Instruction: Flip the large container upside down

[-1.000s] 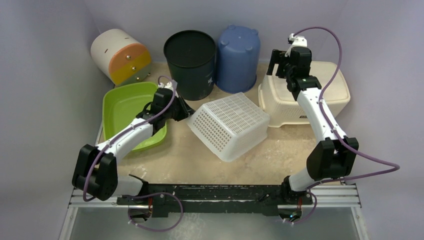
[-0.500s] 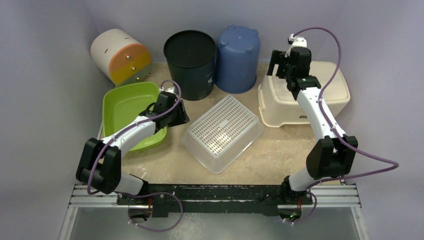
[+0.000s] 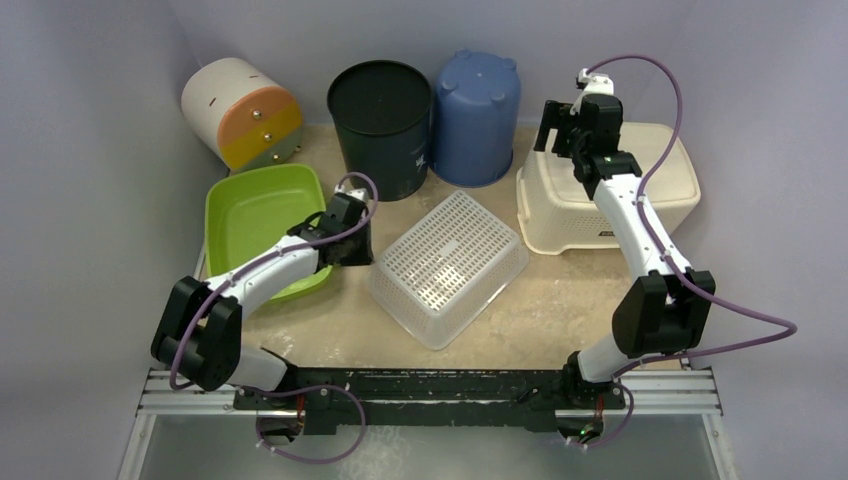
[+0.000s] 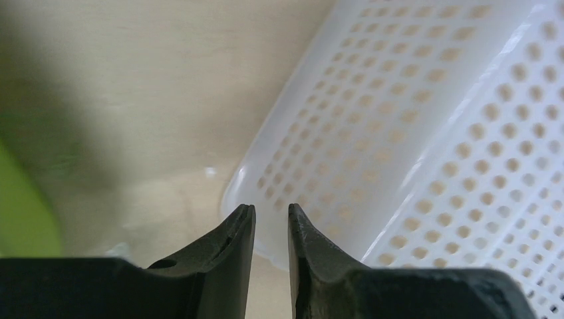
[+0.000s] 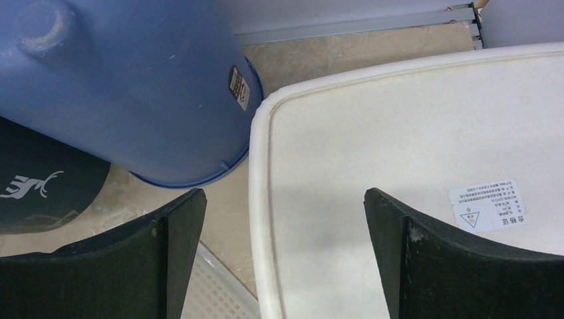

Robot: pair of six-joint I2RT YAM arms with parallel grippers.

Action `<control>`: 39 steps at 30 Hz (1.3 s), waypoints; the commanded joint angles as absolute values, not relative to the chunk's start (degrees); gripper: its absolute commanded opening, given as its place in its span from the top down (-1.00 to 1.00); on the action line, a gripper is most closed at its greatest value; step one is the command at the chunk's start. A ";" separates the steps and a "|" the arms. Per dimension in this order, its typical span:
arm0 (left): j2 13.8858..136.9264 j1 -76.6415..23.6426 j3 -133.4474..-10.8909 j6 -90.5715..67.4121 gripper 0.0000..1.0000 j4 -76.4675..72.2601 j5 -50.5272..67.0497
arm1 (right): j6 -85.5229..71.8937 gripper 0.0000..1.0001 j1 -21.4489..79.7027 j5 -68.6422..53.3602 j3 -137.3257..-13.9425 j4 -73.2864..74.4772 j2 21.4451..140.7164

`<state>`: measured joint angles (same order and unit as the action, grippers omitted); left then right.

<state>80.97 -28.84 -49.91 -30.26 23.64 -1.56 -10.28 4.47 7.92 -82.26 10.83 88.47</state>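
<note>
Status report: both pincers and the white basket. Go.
Left pincer barely open, empty, beside white basket. Right pincer wide open above cream tub. Basket bottom-up, flat on table. Nothing on it.

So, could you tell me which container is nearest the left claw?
The perforated white basket: the left claw sits right at its rim; the green tub is slightly farther.

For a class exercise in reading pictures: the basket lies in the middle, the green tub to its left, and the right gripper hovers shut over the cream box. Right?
No: the right gripper is open, fingers wide apart, as the right wrist view shows. The basket does lie in the middle, the green tub to its left, the gripper over the cream box.
</note>
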 commanded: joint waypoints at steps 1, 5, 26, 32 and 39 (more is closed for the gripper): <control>83.38 -34.11 -54.30 -30.06 0.52 16.47 9.13 | -10.19 -0.81 4.32 7.32 -82.17 8.32 87.32; 90.60 -38.36 -58.95 -30.19 0.51 12.32 13.85 | -10.50 -0.81 4.33 6.62 -81.83 8.11 87.28; 77.84 -38.74 -67.49 -35.52 -0.11 41.64 -33.16 | -10.47 -0.82 4.31 5.19 -79.88 6.95 86.92; 74.63 -33.16 -57.26 -39.43 0.02 38.48 -38.51 | -10.24 -0.83 4.31 5.12 -79.98 7.12 86.92; 72.82 -27.09 -53.06 -36.97 0.01 32.91 -40.23 | -10.30 -0.82 4.31 4.51 -80.65 7.46 87.75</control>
<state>75.35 -27.99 -53.08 -37.76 38.24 -36.14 -10.33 4.47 5.34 -79.68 9.56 88.44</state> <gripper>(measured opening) 0.495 0.911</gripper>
